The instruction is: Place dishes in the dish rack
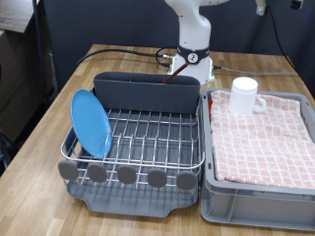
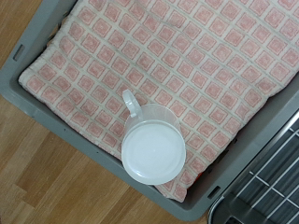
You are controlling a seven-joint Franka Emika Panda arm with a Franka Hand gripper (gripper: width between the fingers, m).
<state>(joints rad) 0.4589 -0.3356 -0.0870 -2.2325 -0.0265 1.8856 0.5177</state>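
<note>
Sitting upside down on the checked cloth, the white cup looks light, rigid and slick, best pinched across its wall or handle; the gripper is barely in sight, so its state cannot be told.

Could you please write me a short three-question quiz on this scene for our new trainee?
1. True or false: the blue plate stands on edge in the dish rack.
2. What does the white cup rest on? A) wooden table B) checked cloth C) rack
3. Fill in: the cloth lies in a grey ____.

Key: 1 true; 2 B; 3 bin. The gripper is just in view.
</note>
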